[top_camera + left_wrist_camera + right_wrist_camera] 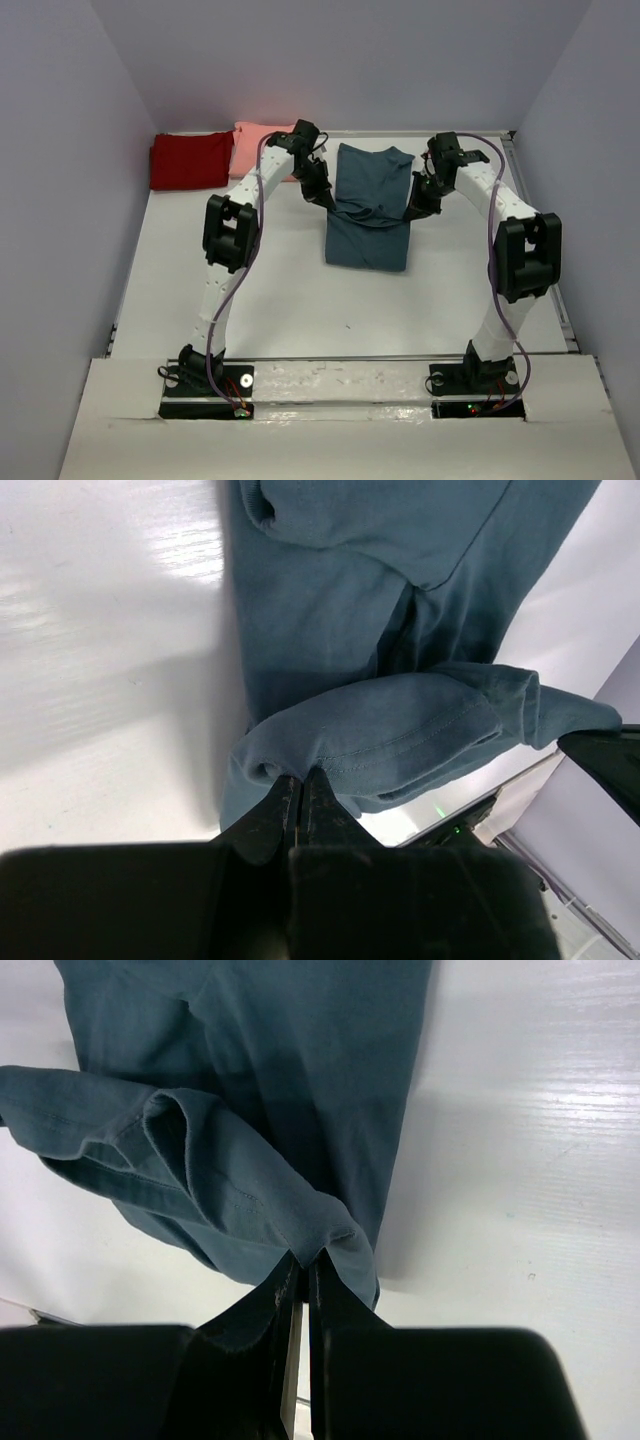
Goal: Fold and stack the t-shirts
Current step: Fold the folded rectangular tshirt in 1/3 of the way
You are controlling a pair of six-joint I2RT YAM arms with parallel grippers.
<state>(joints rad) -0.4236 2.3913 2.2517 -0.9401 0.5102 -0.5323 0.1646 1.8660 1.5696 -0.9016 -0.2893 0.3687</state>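
Far middle of the white table point(300, 310): a large dark teal-blue cotton t-shirt point(368, 225), folded to a narrow oblong. Long axis straight away from the arm bases, near end toward them, far end close to the back wall. Neck end or hem end: cannot tell from overhead.

Roughly midway along that length, a band of the teal-blue cloth point(400, 730) raised off the table, sagging crosswise between the two grippers and draped over the flat part below.

Left gripper point(328, 200) at the shirt's left edge. In its wrist view, black fingers point(302, 780) pressed together with only a thin line between them, a rolled and stitched edge of the fabric pinched at the tips.

Right gripper point(415, 205) at the shirt's right edge, level with the left one. In its wrist view, fingers point(303, 1265) likewise nearly touching, clamped on a corner of the teal-blue cloth point(230, 1190), a hemmed fold spreading away from the tips.

Rest of the garment flat on the table beyond both sets of fingers.

At the far left corner, well apart from the grippers' load: a dark red folded t-shirt point(190, 160), and just beside it on the right a salmon-pink folded t-shirt point(260, 145), partly hidden behind the left arm.
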